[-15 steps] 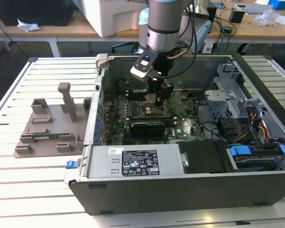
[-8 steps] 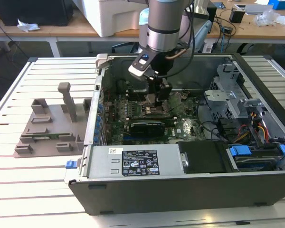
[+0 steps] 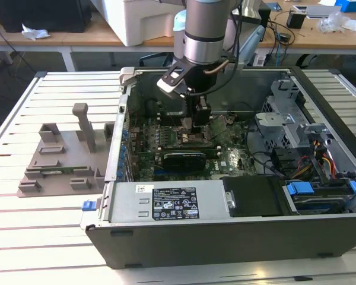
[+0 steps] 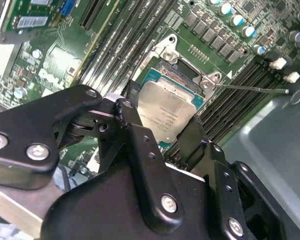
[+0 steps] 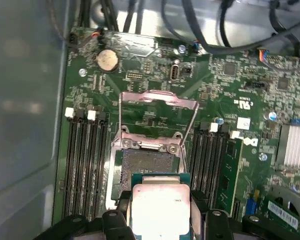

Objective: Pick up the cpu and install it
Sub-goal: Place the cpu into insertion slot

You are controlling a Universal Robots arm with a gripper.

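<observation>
The cpu (image 4: pixel 167 111), a pale silver square chip on a green rim, sits between my gripper's (image 4: pixel 160 122) black fingers (image 4: pixel 129 117), which are shut on its two edges. In the first wrist view the cpu (image 5: pixel 160 206) hangs just over the near edge of the bare socket (image 5: pixel 146 165) on the green motherboard, partly covering it and apart from it. The socket's metal load plate (image 5: pixel 157 100) stands swung open behind it. In the exterior view my gripper (image 3: pixel 197 127) reaches down into the open computer case (image 3: pixel 225 237), over the middle of the board.
Memory slots (image 5: pixel 85 160) flank the socket on both sides. A black expansion card (image 3: pixel 184 159) lies just in front of the gripper. A metal drive cage (image 3: pixel 285 124) and cables fill the exterior view's right. A grey fixture with posts (image 3: pixel 65 154) stands outside the case.
</observation>
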